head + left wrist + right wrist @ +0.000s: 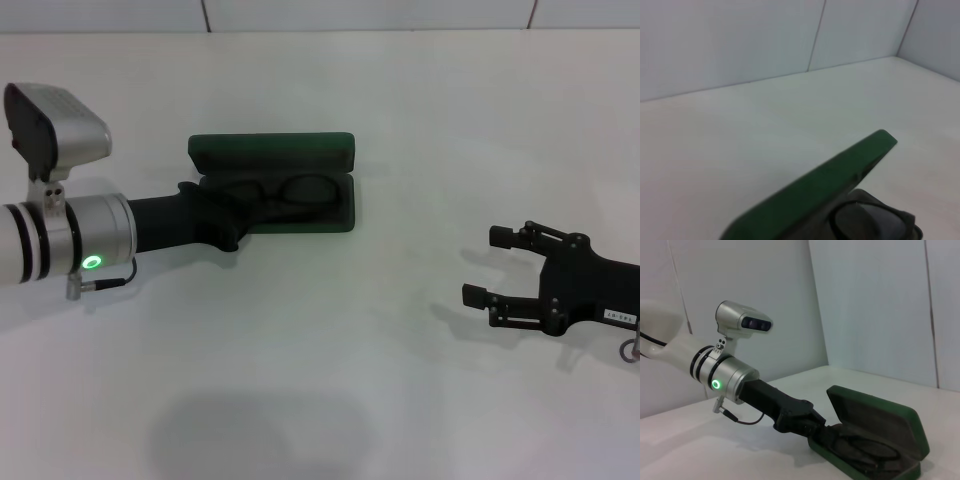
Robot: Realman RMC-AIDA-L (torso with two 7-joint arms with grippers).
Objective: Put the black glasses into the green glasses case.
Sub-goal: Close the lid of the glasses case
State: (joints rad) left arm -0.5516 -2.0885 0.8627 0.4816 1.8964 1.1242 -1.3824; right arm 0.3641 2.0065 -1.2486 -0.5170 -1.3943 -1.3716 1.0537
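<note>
**A:** Where are the black glasses (300,190) right now?

**B:** Inside the green glasses case (275,155). They lie in the case's lower tray, lenses side by side, with the right-hand lens the clearest of the two from the head view. The left-hand part of the frame is partly covered by the left gripper (228,205).

**A:** And the case itself?

**B:** Open, sitting on the white table (400,350) a little left of centre and toward the far side. Its lid stands up along the far edge of the tray; the tray lies flat in front of it. The right wrist view shows the same thing from the side: the case (875,440) with its lid raised and the glasses (860,447) dark against the lining.

**A:** What is the left gripper doing?

**B:** It reaches in from the left, and its black tip sits over the left end of the tray, right at the glasses. Its fingers are together. In the left wrist view only the green edge of the case (830,185) and a bit of a lens (860,220) show.

**A:** The other arm?

**B:** The right gripper (495,265) hovers over the table at the near right, well apart from the case, its fingers spread and holding nothing.
</note>
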